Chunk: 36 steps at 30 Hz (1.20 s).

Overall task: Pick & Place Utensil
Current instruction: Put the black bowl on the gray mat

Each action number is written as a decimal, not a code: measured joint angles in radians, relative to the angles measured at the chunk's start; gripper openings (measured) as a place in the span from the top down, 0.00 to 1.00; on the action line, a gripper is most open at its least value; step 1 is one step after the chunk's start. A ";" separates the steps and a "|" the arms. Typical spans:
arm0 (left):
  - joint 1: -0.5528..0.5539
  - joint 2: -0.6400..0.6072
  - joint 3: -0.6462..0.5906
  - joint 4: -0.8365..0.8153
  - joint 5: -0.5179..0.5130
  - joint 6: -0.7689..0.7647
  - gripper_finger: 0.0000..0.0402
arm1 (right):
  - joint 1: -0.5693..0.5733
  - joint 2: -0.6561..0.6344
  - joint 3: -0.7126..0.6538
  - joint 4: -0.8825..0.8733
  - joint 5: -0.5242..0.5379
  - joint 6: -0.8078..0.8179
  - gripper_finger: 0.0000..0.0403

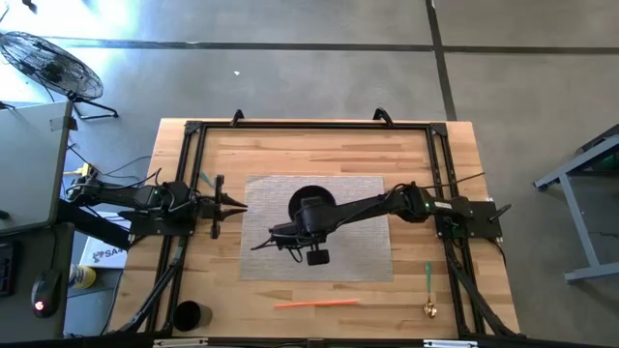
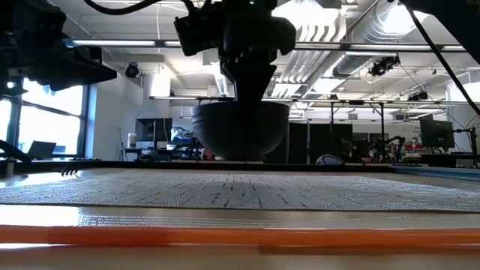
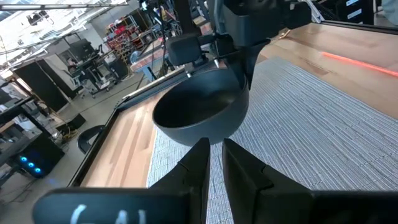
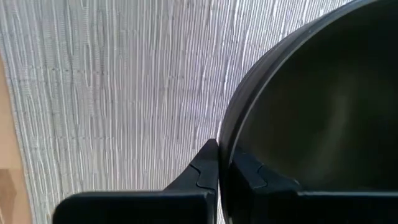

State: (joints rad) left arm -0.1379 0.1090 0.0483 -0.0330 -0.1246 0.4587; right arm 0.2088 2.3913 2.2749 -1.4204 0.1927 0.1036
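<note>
- The right gripper (image 4: 225, 163) is out over the middle of the grey woven mat (image 1: 358, 253), its fingers pinched on the rim of a dark bowl (image 3: 200, 112) — one finger inside the wall, one outside.
- From table height the bowl hangs clear of the mat, gripped at one edge only, so I'd say it wants to tip away from the pinch.
- The left gripper (image 3: 213, 163) waits at the left side of the table, pointed at the bowl, its fingers a narrow gap apart and holding nothing.
- The utensils lie well off the mat: an orange stick-like utensil (image 1: 316, 304) along the near edge of the table, and a green-handled one with a brassy head (image 1: 427, 290) at the near right corner.
- A dark cup (image 1: 188, 315) stands at the near left corner.
- To do this step well, I'd lower the bowl slowly and level, let its base settle flat on the mat, then open — releasing sooner risks a rock or roll.
</note>
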 joint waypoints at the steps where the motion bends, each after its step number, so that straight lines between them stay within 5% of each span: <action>1: 0.000 0.000 0.000 0.000 0.000 0.000 0.90 | 0.000 0.000 0.000 0.016 0.003 0.004 0.99; 25: 0.000 0.000 0.000 0.000 0.000 0.000 0.90 | 0.011 -0.005 -0.111 0.081 -0.045 0.132 0.98; 36: 0.000 0.000 0.000 0.000 0.000 0.000 0.90 | 0.020 -0.017 -0.111 0.070 -0.045 0.134 0.78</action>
State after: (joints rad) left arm -0.1379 0.1092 0.0483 -0.0330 -0.1244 0.4586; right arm 0.2289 2.3744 2.1643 -1.3501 0.1475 0.2373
